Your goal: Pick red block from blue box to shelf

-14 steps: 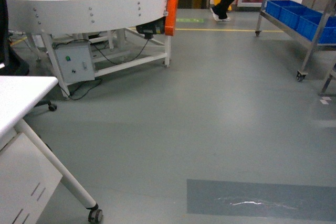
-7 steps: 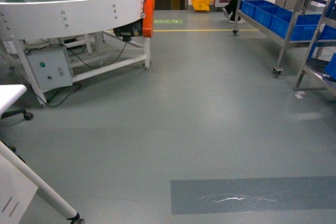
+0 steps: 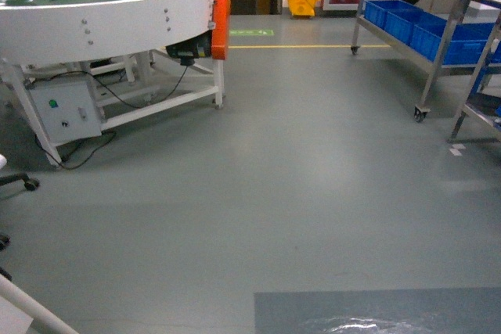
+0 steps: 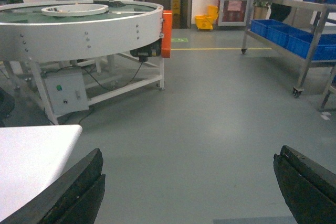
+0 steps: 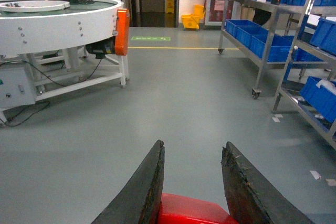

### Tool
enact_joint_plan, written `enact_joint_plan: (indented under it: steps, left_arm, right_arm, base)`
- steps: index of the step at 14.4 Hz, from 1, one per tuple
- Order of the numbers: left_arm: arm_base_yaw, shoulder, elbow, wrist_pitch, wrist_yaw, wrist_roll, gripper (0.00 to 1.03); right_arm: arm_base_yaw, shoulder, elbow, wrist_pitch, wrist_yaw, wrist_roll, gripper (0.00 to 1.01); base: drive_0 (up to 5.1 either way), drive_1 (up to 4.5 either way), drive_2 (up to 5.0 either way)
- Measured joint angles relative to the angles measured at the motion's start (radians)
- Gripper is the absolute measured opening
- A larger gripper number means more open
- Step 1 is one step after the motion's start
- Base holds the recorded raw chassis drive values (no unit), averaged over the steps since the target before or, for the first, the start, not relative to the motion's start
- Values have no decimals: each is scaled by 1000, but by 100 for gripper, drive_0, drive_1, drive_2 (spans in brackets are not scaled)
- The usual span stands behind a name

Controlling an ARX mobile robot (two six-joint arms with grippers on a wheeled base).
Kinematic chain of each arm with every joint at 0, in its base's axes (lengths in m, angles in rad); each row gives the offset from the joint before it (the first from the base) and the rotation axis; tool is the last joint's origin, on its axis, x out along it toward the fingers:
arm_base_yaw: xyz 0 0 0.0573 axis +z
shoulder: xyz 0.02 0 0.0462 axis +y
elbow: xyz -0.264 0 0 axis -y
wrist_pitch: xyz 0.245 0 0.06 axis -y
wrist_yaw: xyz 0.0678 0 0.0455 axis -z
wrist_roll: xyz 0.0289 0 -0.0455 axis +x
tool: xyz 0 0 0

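Two grippers report differently. Your right gripper (image 5: pixel 191 182) pinches the red block (image 5: pixel 189 211) between its black fingers (image 5: pixel 142 192), low in the right wrist view. Your left gripper (image 4: pixel 189 182) is spread wide with nothing between its fingers (image 4: pixel 73 192). Take the shelf (image 3: pixel 438 29) as landmark: it stands at far right on casters, with dark blue crates (image 3: pixel 423 25) on its lower tier. Left of the shelf, across bare grey floor (image 3: pixel 297 170), stands a round white conveyor (image 3: pixel 102 13). You cannot see the blue box in any view.

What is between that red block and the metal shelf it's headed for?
Nothing visible: the red block sits gripped in the right tool, and only bare grey floor lies between it and the shelf ahead on the right.
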Motion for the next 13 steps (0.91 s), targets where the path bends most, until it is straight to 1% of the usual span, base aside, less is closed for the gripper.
enact_joint_plan:
  steps: [13]
  left_arm:
    - [0, 0, 0, 0, 0, 0, 98]
  right_arm:
    - [0, 0, 0, 2, 0, 0, 28]
  base:
    - [-160, -160, -160]
